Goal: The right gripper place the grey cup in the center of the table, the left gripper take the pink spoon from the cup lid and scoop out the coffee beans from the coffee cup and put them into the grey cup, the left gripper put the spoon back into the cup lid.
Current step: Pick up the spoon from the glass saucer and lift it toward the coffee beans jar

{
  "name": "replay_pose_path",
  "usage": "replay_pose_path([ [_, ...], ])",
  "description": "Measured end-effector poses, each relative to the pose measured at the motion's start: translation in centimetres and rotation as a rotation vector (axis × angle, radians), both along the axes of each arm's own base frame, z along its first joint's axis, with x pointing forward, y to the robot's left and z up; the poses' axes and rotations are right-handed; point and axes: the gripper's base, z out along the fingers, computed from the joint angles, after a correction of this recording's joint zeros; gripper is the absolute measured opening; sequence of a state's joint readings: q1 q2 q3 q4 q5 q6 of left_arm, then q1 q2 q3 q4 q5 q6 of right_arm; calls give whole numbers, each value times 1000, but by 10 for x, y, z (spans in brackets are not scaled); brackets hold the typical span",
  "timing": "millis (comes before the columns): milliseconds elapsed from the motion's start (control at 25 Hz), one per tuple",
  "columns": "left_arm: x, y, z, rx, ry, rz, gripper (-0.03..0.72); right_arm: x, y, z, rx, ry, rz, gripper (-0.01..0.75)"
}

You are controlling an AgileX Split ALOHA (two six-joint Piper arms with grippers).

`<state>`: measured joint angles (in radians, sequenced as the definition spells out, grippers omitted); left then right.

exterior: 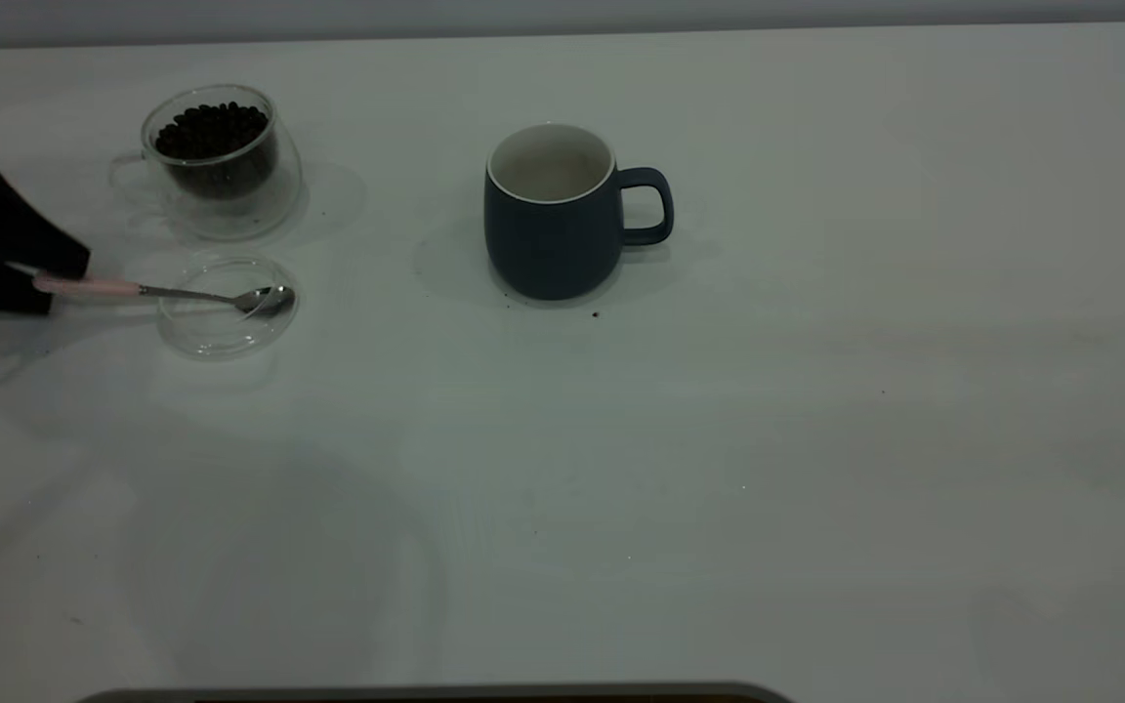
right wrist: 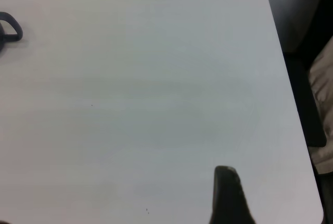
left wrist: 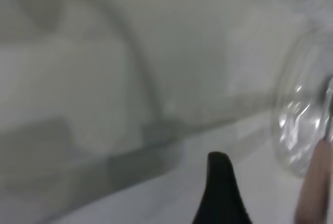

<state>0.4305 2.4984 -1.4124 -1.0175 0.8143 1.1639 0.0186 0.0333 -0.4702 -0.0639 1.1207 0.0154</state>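
Two vessels and a lid share the table with the left gripper, which sits low at the table's left edge, its black fingers still open around the end of the pink spoon's pale handle. Taking it by that far end would leave the whole stem free – a sensible grip for reaching down into a cup. Straight out from the fingertips the metal bowl lies inside the cup lid, so the spoon looks not yet lifted clear. Just beyond the lid, a little off to the side of the gripper's line, stands the coffee cup, heaped with coffee beans; its clear handle points back toward the gripper's side. Well apart from the hand, further out along the same reach, the grey cup stands upright near the table's middle, white inside showing no beans – nothing lies between it and the glassware. Of the right gripper only one finger shows over bare tabletop, but it is open
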Motion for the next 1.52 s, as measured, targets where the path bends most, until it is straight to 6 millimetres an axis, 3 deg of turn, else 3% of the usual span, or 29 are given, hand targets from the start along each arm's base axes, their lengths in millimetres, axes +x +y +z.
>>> replay_pose_path([
  [1040, -3, -14, -12, -89, 52, -11, 580, 0, 0, 0, 0, 0, 0, 508],
  [1160, -3, -14, -12, -89, 52, -11, 523, 0, 0, 0, 0, 0, 0, 508],
  [1520, -4, -17, -10, -129, 56, -16, 220, 0, 0, 0, 0, 0, 0, 508],
])
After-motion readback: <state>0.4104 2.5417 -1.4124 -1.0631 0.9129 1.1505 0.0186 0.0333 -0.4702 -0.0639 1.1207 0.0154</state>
